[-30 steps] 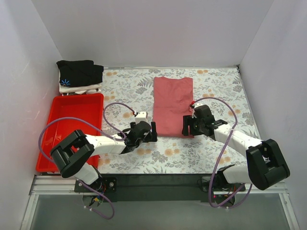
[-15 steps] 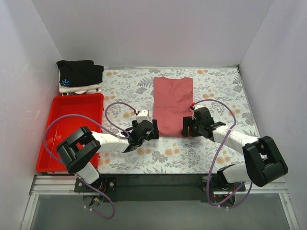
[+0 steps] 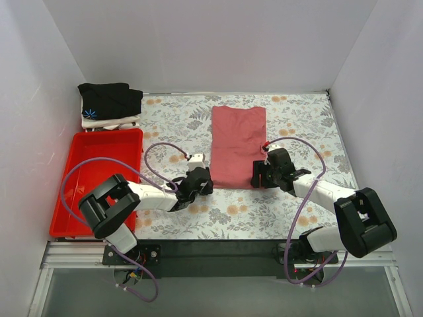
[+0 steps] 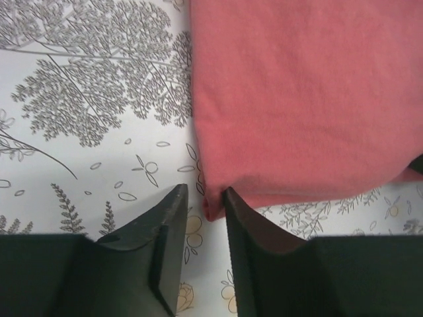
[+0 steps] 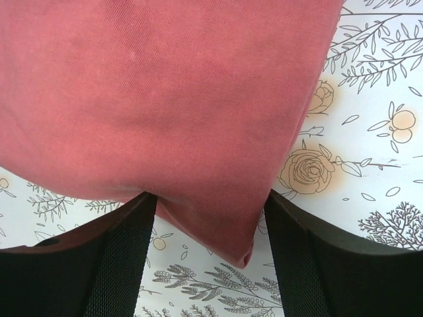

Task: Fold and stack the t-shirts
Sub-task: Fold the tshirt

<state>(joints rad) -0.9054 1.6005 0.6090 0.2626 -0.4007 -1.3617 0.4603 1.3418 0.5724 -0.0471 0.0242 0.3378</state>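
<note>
A salmon-red t-shirt [image 3: 238, 145] lies folded into a long rectangle in the middle of the floral table. My left gripper [image 3: 207, 185] is at its near left corner. In the left wrist view that corner [image 4: 213, 206] pokes between the narrowly parted jaws of my left gripper [image 4: 205, 193]; the right finger touches the cloth and a thin gap shows at the left finger. My right gripper [image 3: 258, 179] stands open astride the near right corner [image 5: 248, 254], with little room on either side. A folded black t-shirt [image 3: 109, 99] rests on a white one [image 3: 115, 123] at the far left.
A red plastic tray [image 3: 86, 198] sits at the left, beside the left arm. White walls close in the table on three sides. Purple cables loop over both arms.
My left gripper has slid a little toward the shirt's near left corner and its jaws have drawn much closer together. The right gripper has barely moved.
</note>
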